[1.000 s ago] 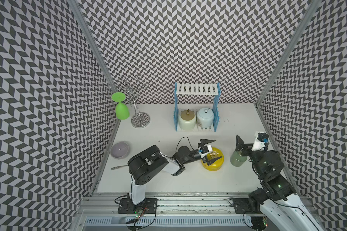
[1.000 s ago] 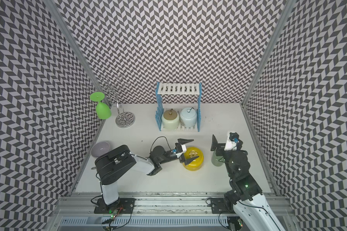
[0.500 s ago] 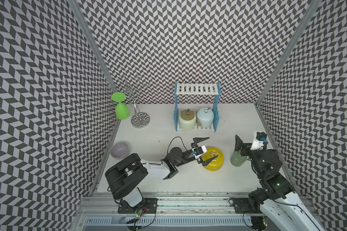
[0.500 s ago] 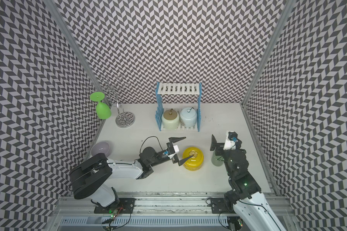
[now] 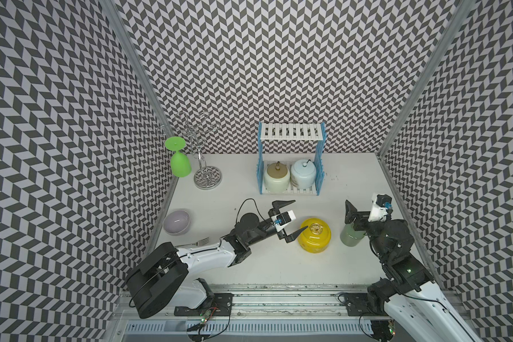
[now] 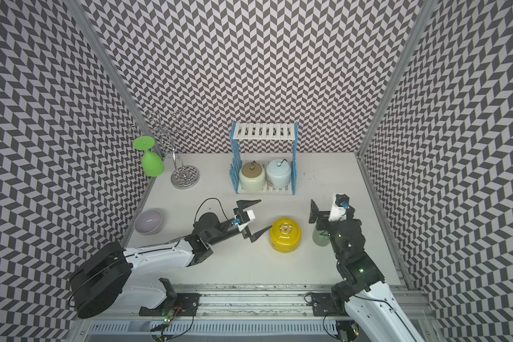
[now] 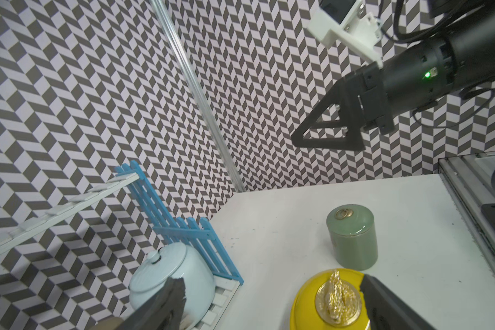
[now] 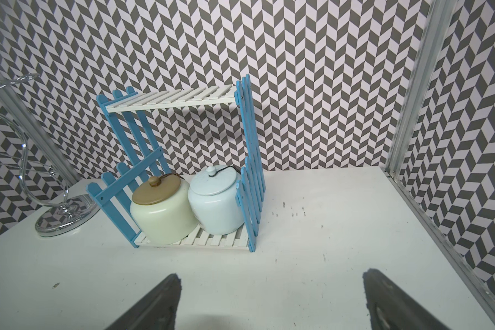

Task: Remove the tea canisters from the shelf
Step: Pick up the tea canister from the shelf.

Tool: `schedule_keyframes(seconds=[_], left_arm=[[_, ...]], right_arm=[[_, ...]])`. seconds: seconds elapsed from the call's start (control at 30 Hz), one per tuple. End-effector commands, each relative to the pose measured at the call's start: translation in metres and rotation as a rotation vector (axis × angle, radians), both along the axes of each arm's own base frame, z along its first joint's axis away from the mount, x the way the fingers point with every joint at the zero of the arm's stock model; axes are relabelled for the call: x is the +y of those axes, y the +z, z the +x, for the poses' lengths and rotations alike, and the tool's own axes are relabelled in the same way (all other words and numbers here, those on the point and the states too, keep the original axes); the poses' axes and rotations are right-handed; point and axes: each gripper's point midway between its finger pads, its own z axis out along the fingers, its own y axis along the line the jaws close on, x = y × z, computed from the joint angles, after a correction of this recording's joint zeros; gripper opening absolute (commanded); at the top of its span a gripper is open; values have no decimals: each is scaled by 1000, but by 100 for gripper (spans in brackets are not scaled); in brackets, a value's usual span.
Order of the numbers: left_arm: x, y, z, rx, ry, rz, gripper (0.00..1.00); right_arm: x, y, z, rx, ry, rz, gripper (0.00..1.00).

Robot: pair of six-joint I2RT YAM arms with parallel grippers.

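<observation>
Left wrist view shows my left gripper (image 7: pixel 272 283) with its two fingers wide apart and nothing between them. One finger stands in front of the rim of the yellow canister (image 7: pixel 306 311), and I cannot tell if it touches. The gold knob on this lid has a relief pattern, but I can read no letters in it, and the ring on the sage green canister (image 7: pixel 353 243) is too small to read. Both these canisters stand on the table (image 5: pixel 353 177), off the shelf (image 5: pixel 292 131), the green one near the table's right edge. My right gripper (image 8: pixel 270 277) hangs above the green one, fingers apart too, holding nothing. On the lower board of the shelf the cream canister (image 8: pixel 162 217) and the pale blue canister (image 8: pixel 215 208) stand close side by side between the blue side panels. In both top views a strip of free table lies between the shelf front and my grippers, and more lies right of the shelf up to the wall (image 5: pixel 456 148). At the left stand the wire stand (image 5: pixel 207 177), with the green goblet (image 5: pixel 180 164) hanging upside down, and the bowl (image 5: pixel 176 222) near the left edge.
</observation>
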Motion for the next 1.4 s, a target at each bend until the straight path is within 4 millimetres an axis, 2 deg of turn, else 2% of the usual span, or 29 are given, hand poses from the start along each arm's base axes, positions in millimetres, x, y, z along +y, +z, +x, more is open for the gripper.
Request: schedule_keyframes(seconds=[0.0,0.23,0.37,0.53,0.93,1.2,1.3,1.37], left_arm=[[13,-3,2,51,-31,22,100],[43,-5,13,70,-16,100,100],[72,6,22,71,29,104,100],[111,21,35,45,147,104,100],[205,53,41,77,474,-13,100],[252,60,33,137,642,-131,100],[269,53,37,192,728,-174,100],[273,51,35,177,742,-186,100]], right_arm=[[1,9,2,-23,-1,58,100],[4,11,2,-35,10,78,100],[5,15,6,-21,12,76,99],[20,25,11,-30,80,67,100],[72,50,51,-17,224,102,100],[119,53,81,-2,291,76,100],[131,48,93,16,300,72,99],[138,47,100,12,307,77,100]])
